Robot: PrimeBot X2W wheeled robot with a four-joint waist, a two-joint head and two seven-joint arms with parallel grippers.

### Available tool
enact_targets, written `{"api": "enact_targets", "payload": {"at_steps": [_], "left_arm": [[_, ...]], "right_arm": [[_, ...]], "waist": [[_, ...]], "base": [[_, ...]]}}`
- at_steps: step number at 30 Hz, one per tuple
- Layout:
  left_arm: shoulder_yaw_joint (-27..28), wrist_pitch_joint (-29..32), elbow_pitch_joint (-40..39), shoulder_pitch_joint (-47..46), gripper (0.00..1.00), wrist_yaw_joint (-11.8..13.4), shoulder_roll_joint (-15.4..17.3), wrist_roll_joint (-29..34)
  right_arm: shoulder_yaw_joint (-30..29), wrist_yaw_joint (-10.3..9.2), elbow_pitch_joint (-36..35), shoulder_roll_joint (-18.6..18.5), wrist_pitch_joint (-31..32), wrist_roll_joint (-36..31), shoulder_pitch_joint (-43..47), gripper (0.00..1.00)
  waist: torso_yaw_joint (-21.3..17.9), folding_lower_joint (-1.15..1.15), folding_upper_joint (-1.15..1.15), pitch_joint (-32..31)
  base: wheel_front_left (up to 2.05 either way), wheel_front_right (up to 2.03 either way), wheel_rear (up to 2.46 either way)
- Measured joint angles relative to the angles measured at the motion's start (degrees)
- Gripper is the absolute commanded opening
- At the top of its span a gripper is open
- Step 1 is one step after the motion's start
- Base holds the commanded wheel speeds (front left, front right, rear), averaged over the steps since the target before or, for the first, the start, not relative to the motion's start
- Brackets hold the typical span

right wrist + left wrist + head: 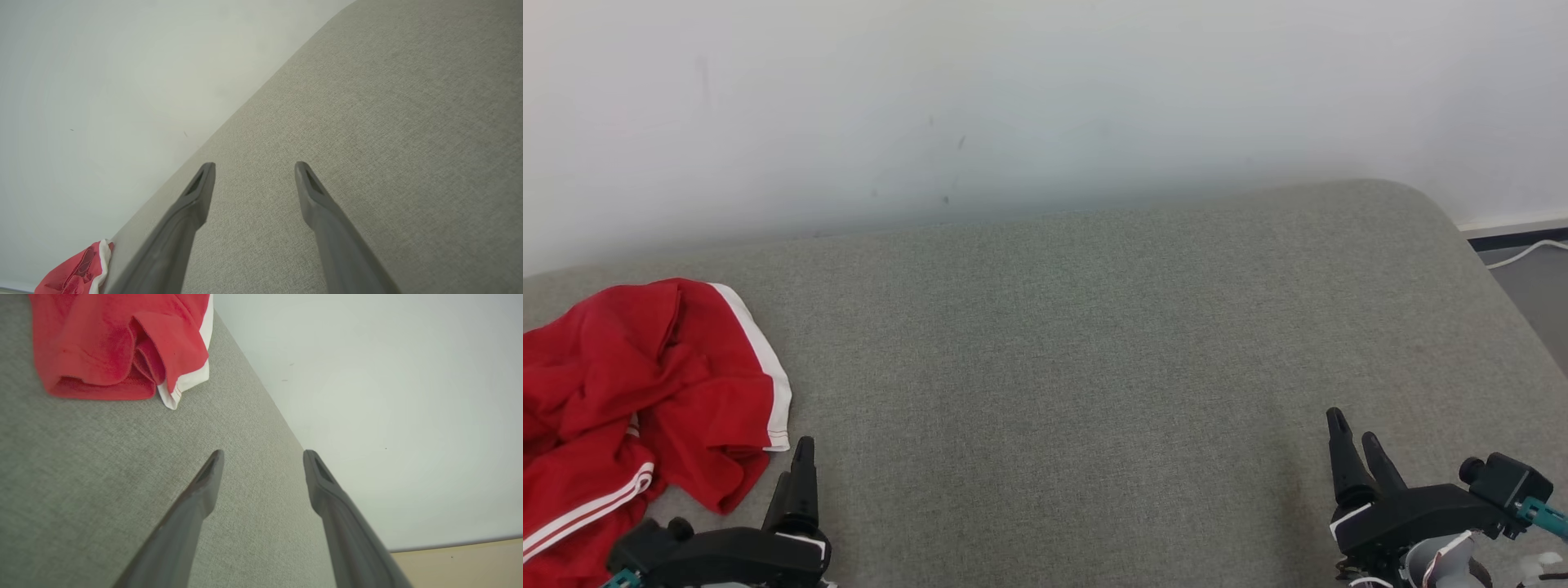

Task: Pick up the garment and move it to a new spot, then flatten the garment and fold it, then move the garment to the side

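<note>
Lying crumpled just left of L gripper: red garment

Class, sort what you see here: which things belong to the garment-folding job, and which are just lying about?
Belongs to the job: red garment; left gripper and right gripper, both open and empty; grey padded surface under the garment.
Just lying about: white cable on the floor; white wall behind.

The garment is red with white stripes, the cushion flecked grey, the wall white.
</note>
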Motion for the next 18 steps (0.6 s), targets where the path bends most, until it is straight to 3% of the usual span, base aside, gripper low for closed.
{"api": "enact_targets", "payload": {"at_steps": [18], "left_arm": [[-6.84,-3.8,2.49,-3.94,1.0,2.69,1.33,15.38]], "right_arm": [[1.54,-2.65,0.66,-0.75,-3.75,-18.27,-1.8,1.0]], "waist": [[-0.07,0.0,0.0,-0.04]], "base": [[0.0,0.0,0.0]]}}
